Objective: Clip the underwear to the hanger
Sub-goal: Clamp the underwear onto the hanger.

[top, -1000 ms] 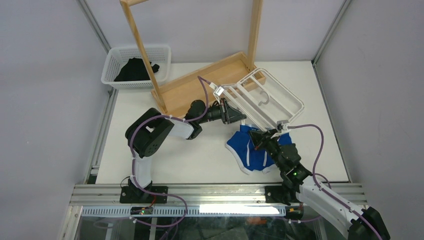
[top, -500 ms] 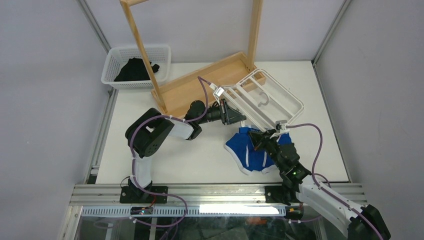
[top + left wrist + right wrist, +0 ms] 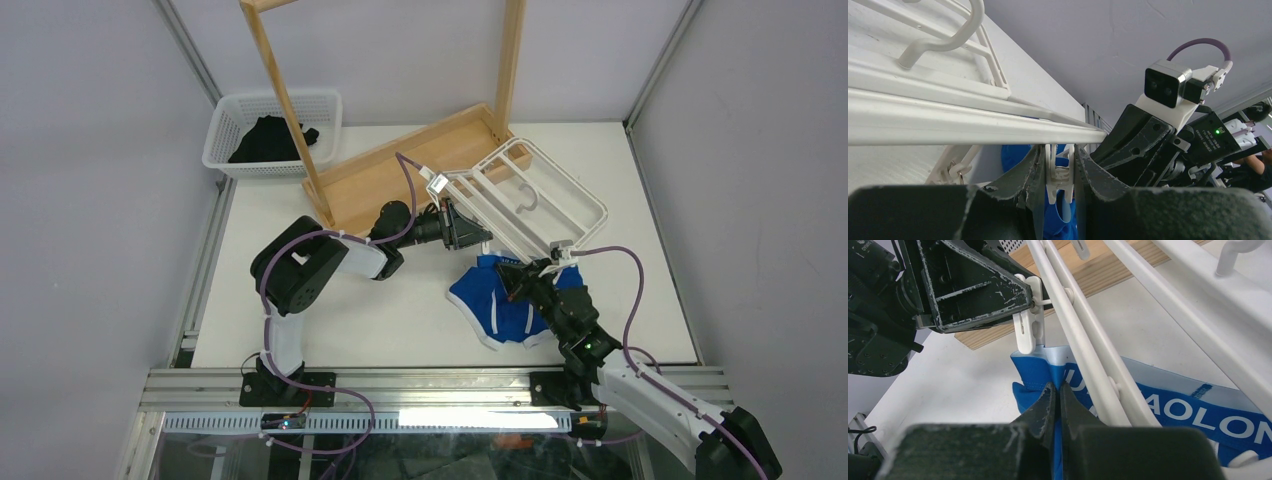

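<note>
- The left claw (image 3: pixel 1058 162) pinches a small white clip (image 3: pixel 1029 330) on the white plastic rectangular hanger (image 3: pixel 585 203). The right claw (image 3: pixel 1057 392) is closed on the waistband of the bright blue underwear (image 3: pixel 497 308), which lies on the white table (image 3: pixel 350 320) under the hanger's near edge.
- A white slotted plastic basket (image 3: pixel 330 115) holds a black garment (image 3: pixel 268 138).
- Whether the waistband sits inside the clip's mouth cannot be made out.

White-and-black arms (image 3: pixel 300 272) trail looping purple cables (image 3: pixel 1200 42) (black fingers (image 3: pixel 973 290) scuffed, perhaps to bare metal).

Right arm (image 3: pixel 580 325) hides part of underwear (image 3: pixel 483 300); waistband lettering (image 3: pixel 1205 419) cut by picture edge.
</note>
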You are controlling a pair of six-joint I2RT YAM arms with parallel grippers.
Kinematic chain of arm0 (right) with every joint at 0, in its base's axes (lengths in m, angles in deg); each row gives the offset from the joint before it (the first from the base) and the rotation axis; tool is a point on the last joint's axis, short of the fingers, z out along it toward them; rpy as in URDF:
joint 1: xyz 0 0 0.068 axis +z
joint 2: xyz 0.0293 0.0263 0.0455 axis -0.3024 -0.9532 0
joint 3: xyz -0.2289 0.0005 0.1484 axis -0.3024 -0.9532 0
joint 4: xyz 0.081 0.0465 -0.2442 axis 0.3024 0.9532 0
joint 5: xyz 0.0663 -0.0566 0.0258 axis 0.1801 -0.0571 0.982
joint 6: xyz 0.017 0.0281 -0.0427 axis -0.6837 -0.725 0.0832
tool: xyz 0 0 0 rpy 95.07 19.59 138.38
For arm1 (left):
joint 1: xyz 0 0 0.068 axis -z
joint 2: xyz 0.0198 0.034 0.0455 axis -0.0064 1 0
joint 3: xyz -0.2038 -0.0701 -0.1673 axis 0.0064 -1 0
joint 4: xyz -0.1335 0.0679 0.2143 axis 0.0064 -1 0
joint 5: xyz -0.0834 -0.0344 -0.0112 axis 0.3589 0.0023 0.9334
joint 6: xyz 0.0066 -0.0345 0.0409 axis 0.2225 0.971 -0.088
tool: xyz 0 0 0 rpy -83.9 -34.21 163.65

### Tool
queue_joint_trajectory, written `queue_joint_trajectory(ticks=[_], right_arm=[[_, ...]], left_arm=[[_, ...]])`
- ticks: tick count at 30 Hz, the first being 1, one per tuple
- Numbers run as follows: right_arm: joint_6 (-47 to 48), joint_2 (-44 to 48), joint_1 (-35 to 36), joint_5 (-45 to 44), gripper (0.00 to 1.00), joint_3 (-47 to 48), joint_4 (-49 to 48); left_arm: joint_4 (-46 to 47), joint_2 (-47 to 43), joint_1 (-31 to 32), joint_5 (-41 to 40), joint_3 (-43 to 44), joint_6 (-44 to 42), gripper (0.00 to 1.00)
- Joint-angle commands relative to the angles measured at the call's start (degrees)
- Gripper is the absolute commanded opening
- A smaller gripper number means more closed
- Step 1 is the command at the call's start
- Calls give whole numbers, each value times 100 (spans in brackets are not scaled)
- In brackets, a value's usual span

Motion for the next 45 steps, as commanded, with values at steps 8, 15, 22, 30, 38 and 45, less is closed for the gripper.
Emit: queue_joint_trajectory(ticks=[8,15,22,30,38,45], right_arm=[[-7,80,-12,-84,0,-393,-304],[-45,149,-11,-117,0,-423,-304],[-62,146,-7,-121,0,-428,-294],[-70,-90,-11,-64,0,-353,-417],[-106,-264,-11,11,0,-292,-533],[-96,-211,-12,12,0,-294,-420]], left_arm=[[634,-16,23,209,29,-21,0],[484,-29,59,200,15,-201,0],[439,-13,98,209,-3,-298,0],[567,9,125,312,24,-302,0],[681,2,124,310,-22,-316,0],[680,-7,119,305,-5,-306,0]])
